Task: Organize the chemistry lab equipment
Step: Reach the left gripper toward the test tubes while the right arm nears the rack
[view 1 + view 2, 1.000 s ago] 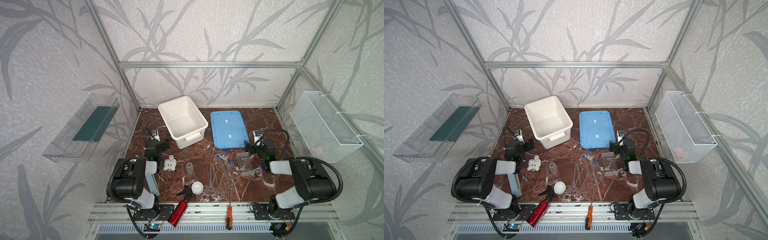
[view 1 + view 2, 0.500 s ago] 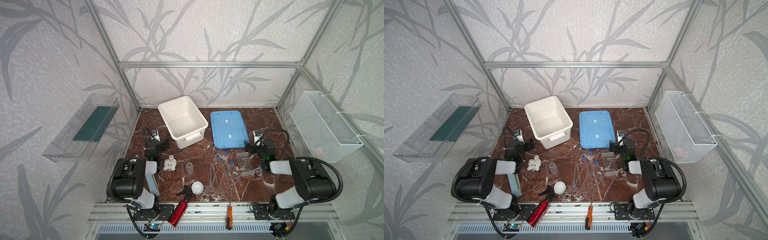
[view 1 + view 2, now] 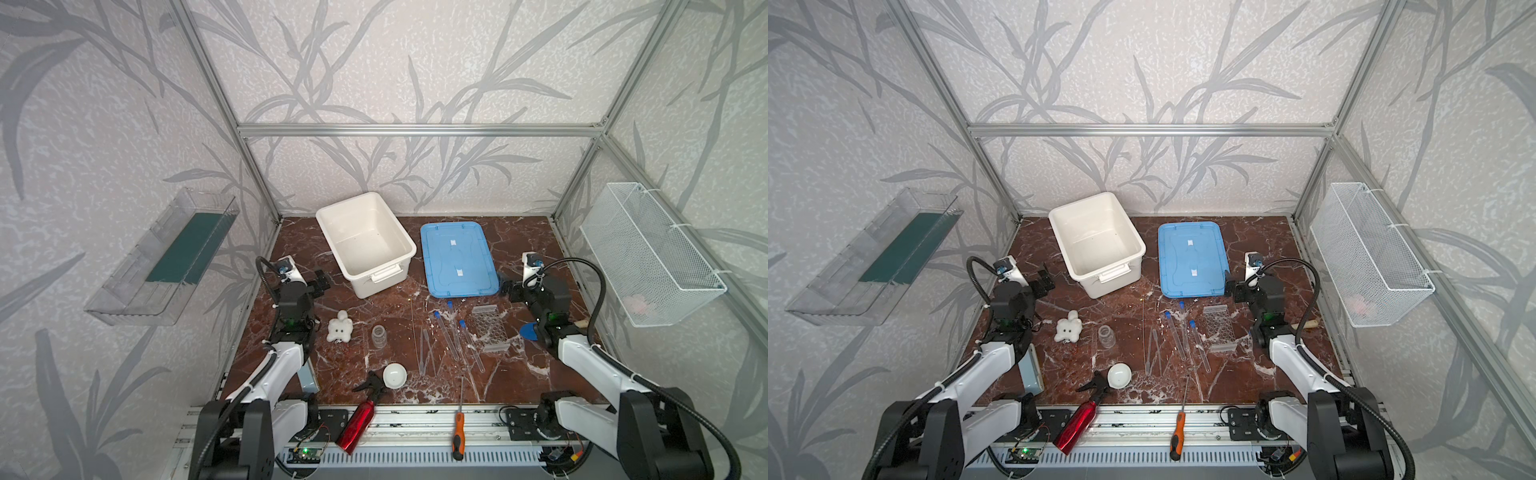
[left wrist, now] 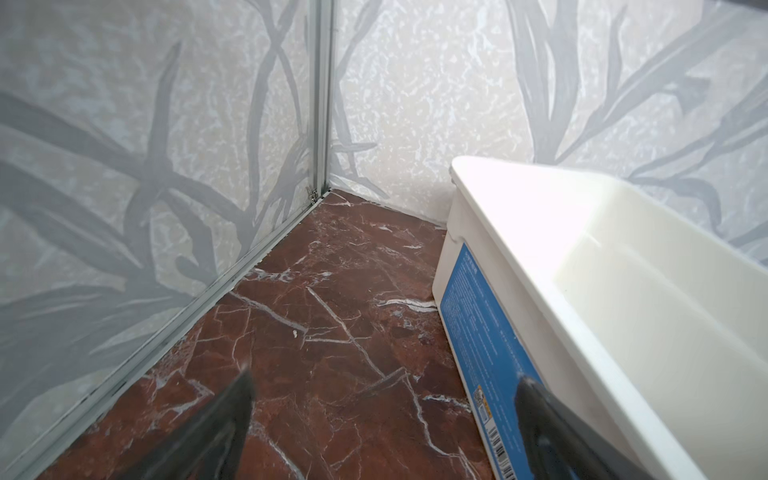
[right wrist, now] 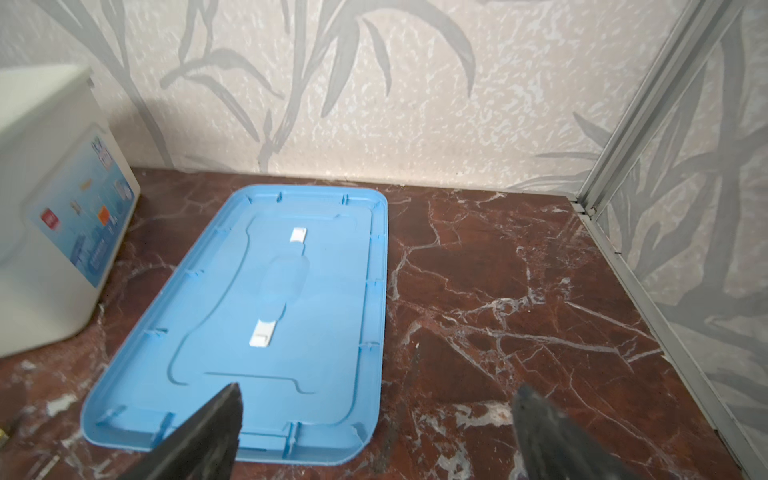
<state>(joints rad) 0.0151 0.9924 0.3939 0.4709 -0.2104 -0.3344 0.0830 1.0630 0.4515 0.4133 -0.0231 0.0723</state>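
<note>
We count two arms and two tools. The left tool [image 3: 320,283] stands with its jaws spread wide and nothing between them, just beside the left wall of the one white bin [image 3: 411,250]. In the left wrist view the two fingers [image 4: 232,399] frame bare counter [image 4: 332,316] and the bin's labelled side. The right tool [image 3: 508,289] is likewise spread wide and empty, at the near right corner of the one blue lid [image 3: 457,257], which lies flat to the right of the bin.

The lab pieces all lie on the counter between the arms, in front of the bin and lid, untouched by either tool:
- Three clear tubes [image 3: 446,336] lie flat side by side, their blue caps toward the lid.
- One clear perforated rack [image 3: 490,330] lies just to their right, near the right arm.
- Two thin droppers [image 3: 424,349], as far as we can make out, lie just left of the tubes.
- One thin rod [image 3: 413,328] lies front to back, left of the droppers.
- One small clear jar [image 3: 378,336] stands upright, left of the rod.
- One small white dish [image 3: 395,375] sits near the front edge, right beside the black trigger of the spray bottle.

Of the rest we count one red spray bottle [image 3: 357,424] and one orange-handled screwdriver [image 3: 457,432], both across the front rail. One white plush toy [image 3: 340,327] sits left of the jar. One wire basket [image 3: 648,257] hangs on the right wall and one clear shelf [image 3: 162,257] on the left.
</note>
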